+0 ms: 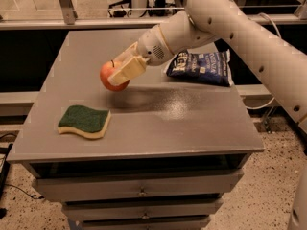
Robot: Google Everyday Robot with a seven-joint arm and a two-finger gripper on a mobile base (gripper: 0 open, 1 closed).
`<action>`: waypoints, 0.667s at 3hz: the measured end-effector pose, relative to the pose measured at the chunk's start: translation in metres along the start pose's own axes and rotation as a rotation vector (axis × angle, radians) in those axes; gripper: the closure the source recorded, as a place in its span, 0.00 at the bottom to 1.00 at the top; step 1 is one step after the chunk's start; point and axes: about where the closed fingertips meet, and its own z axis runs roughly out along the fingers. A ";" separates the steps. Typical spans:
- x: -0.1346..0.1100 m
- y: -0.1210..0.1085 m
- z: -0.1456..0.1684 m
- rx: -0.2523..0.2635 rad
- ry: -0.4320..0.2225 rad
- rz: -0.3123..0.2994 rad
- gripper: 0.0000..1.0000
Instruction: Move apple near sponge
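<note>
The red-orange apple [111, 75] with a dark stem is held in my gripper [120, 73], whose pale fingers [128, 70] are shut on it. It hangs just above the grey table [192, 123], left of centre. The sponge [85, 121], dark green top over pale yellow foam, lies flat near the table's front left, below and left of the apple, a short gap away. My white arm [230, 23] reaches in from the upper right.
A dark blue crinkly snack bag [201, 67] lies at the back right of the table, under my arm. Drawers [139, 190] sit below the table's front edge. A metal rail [72, 20] runs behind the table.
</note>
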 end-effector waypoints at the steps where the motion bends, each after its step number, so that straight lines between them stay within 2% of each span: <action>1: 0.013 0.016 0.016 -0.056 -0.009 -0.006 1.00; 2: 0.026 0.026 0.022 -0.088 -0.010 -0.017 1.00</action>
